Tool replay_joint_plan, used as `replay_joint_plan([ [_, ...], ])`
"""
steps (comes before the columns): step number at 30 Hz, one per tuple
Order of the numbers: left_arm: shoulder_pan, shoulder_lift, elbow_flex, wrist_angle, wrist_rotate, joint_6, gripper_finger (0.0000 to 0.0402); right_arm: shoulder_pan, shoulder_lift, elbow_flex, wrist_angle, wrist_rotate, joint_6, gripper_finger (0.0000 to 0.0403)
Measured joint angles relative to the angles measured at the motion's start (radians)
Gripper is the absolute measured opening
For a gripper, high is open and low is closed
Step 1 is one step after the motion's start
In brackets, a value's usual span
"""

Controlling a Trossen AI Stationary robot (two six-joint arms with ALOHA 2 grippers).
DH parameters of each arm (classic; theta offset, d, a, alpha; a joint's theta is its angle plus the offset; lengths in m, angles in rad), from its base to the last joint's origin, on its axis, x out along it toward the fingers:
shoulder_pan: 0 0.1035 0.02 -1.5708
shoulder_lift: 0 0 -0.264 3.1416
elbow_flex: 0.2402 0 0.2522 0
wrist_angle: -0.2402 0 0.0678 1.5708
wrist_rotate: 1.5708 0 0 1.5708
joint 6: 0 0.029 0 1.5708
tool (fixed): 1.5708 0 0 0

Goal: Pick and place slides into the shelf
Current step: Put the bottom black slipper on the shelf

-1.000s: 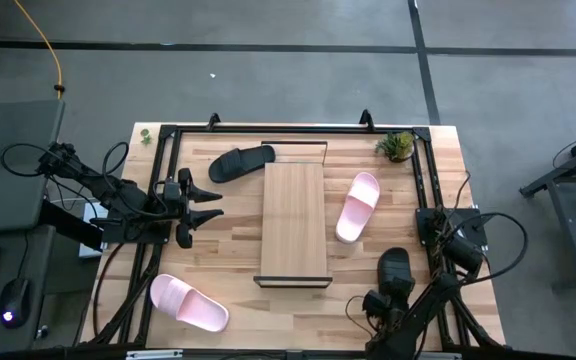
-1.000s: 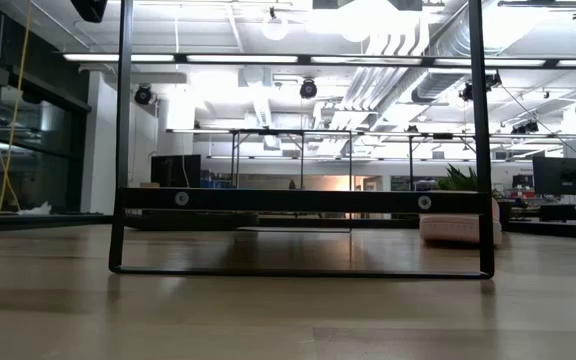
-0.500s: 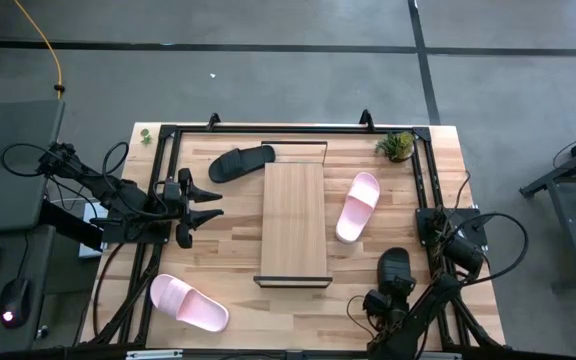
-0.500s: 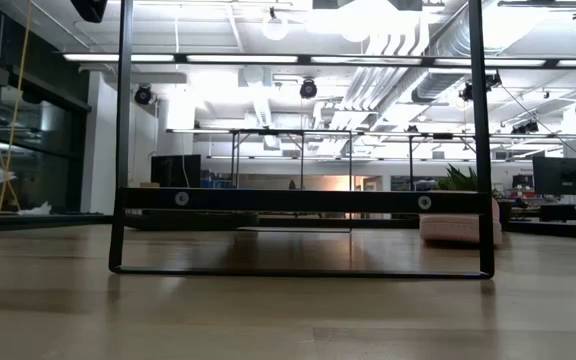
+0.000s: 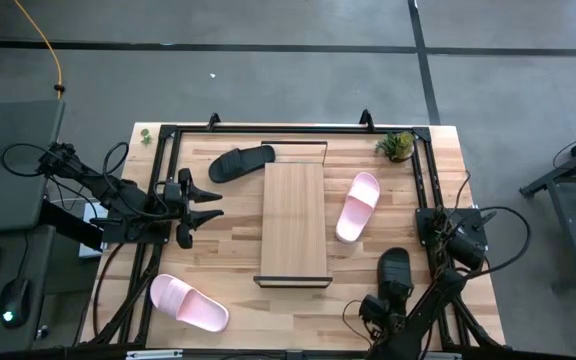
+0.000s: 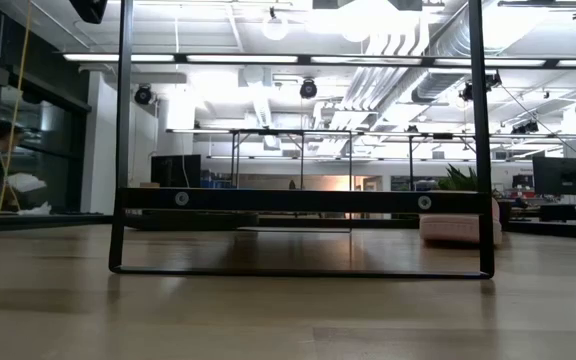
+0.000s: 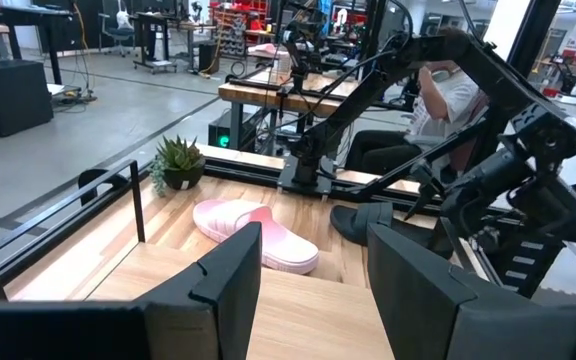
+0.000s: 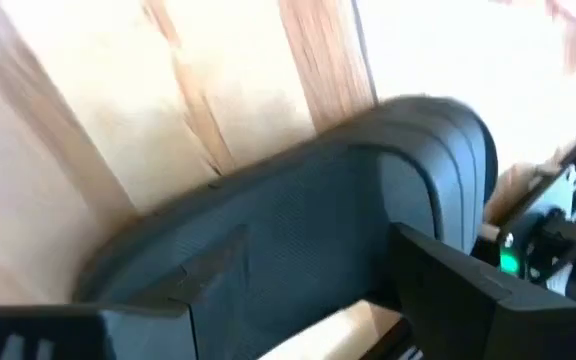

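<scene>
In the high view the shelf (image 5: 294,220), a long light-wood board with black wire frames at its ends, lies mid-table. A black slide (image 5: 241,162) lies by its far left corner and a pink slide (image 5: 358,205) on its right. Another pink slide (image 5: 188,302) lies near the near left corner. The second black slide (image 5: 395,270) lies near the right edge. My right gripper (image 5: 384,300) is open at this slide's near end, the slide (image 8: 298,230) filling the space before its fingers. My left gripper (image 5: 216,203) waits open, left of the shelf. My right gripper stands open at the black slide's near end (image 8: 268,250), its fingers (image 8: 468,300) spread over the sole. I cannot tell whether they touch it. The slide lies flat on the table.
A small potted plant (image 5: 398,145) stands at the far right corner. A black metal rail (image 5: 168,150) frames the tabletop. The low view looks through the shelf's wire frame (image 6: 298,200) to the pink slide (image 6: 458,228). A person sits beyond the table (image 7: 448,100).
My right gripper has shifted slightly toward the table's near edge, beside the black slide. The slides and the shelf lie where they were.
</scene>
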Motion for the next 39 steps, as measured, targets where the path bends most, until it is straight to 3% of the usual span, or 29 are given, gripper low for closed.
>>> replay_joint_plan([
  [11,0.000,0.000,0.000,-0.002,0.000,0.000,0.0168,-0.040,-0.001,-0.031,-0.003,0.003,-0.121,0.0228],
  [25,0.000,0.000,0.000,-0.006,-0.004,0.000,0.0168,-0.066,-0.007,-0.036,-0.004,0.008,-0.158,0.0291],
  [33,0.000,0.000,0.000,-0.007,-0.004,0.000,0.0168,-0.065,-0.012,-0.185,-0.006,-0.077,-0.160,0.0291],
  [39,0.000,0.000,0.000,-0.007,-0.004,0.000,0.0168,-0.043,-0.085,-0.300,-0.004,-0.087,-0.029,0.0291],
])
